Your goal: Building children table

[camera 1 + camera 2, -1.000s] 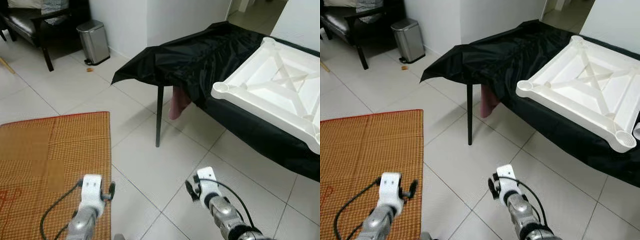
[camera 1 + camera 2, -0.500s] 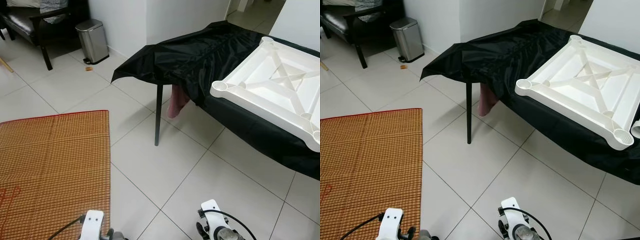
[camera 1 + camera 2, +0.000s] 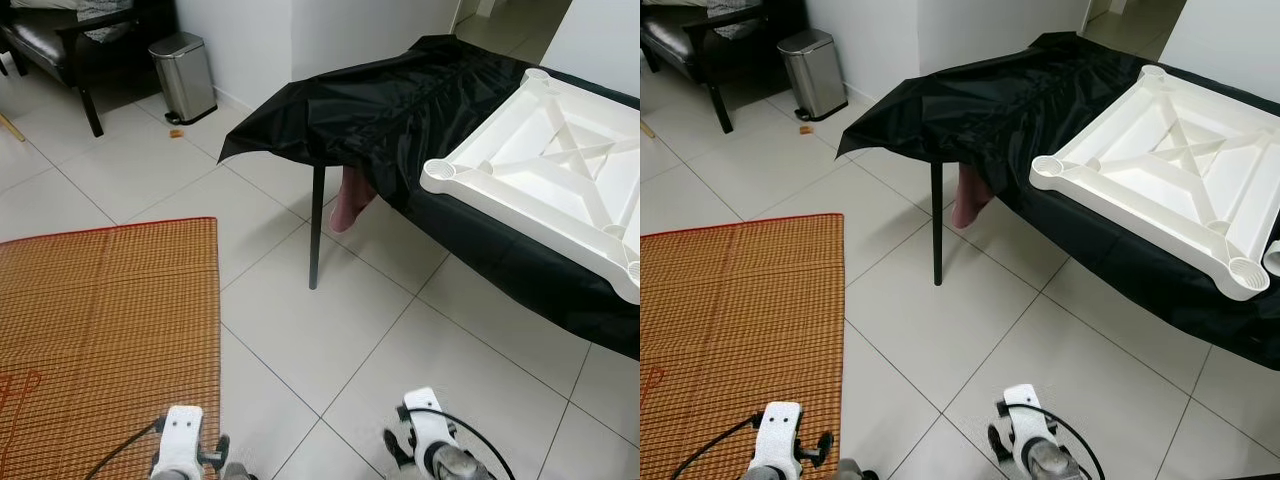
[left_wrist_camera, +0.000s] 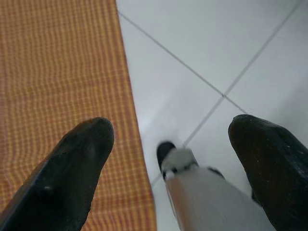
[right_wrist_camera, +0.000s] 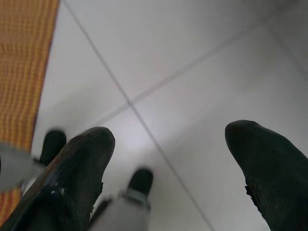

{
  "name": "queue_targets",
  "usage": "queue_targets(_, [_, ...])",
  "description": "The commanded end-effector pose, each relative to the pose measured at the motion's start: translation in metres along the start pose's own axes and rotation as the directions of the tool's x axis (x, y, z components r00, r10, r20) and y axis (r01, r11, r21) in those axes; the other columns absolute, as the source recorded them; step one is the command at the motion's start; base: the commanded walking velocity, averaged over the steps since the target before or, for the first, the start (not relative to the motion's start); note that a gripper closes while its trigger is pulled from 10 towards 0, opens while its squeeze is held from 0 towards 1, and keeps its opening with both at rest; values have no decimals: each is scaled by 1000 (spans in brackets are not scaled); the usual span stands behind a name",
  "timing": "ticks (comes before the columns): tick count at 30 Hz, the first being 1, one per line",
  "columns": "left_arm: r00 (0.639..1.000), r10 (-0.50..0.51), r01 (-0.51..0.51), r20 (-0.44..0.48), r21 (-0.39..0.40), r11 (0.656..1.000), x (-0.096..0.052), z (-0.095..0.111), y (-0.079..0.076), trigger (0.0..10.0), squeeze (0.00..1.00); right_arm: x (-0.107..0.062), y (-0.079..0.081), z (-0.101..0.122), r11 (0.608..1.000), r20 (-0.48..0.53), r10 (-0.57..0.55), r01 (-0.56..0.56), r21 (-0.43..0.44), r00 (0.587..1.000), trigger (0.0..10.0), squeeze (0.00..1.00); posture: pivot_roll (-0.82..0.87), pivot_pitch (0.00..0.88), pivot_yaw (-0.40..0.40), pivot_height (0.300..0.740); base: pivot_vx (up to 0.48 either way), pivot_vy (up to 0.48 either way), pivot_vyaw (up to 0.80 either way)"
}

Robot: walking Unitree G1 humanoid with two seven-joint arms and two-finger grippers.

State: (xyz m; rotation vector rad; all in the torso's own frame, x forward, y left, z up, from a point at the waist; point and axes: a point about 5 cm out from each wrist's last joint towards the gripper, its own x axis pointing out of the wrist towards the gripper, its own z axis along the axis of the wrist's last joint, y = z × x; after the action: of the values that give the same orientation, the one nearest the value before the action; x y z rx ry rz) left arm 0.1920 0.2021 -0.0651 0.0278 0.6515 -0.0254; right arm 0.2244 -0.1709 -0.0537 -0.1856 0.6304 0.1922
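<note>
While both arms have come down slightly, the white tabletop stays put — untouched.

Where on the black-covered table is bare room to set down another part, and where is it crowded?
Bare cloth lies at the table's left end, between its draped corner and the white tabletop. The right end is crowded: the upturned tabletop fills it to the front edge. Both open grippers hang low over floor tiles.

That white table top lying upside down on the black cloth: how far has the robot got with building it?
Barely begun, by the look of it. Done: the white table top lies upside down on the black-covered table, its corner sockets bare, no legs fitted. In hand: nothing; the left gripper and right gripper hang low over the tiled floor, fingers open and empty. Left: fitting every leg.
</note>
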Motion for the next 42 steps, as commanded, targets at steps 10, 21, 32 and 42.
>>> queue_targets(10, [891,72,-55,449,-50,997,-1,83,22,10000,0,11,-4,79,999,368,-6,-8,37,930,10000,0,29,106,5,740,0,0,0])
queue_targets(21, [646,57,-71,762,-16,997,-40,190,25,10000,0,-11,-16,180,1000,698,-10,3,12,716,10000,0,33,69,5,740,0,0,0])
queue_targets(32, [585,80,-63,807,-53,997,-66,231,15,10000,0,-40,-8,219,1000,801,5,-12,3,599,10000,0,25,96,3,740,0,0,0])
queue_targets(42, [603,92,-92,792,-46,995,-79,239,12,10000,0,-59,-12,234,1000,830,-8,2,8,558,10000,0,29,111,13,740,0,0,0])
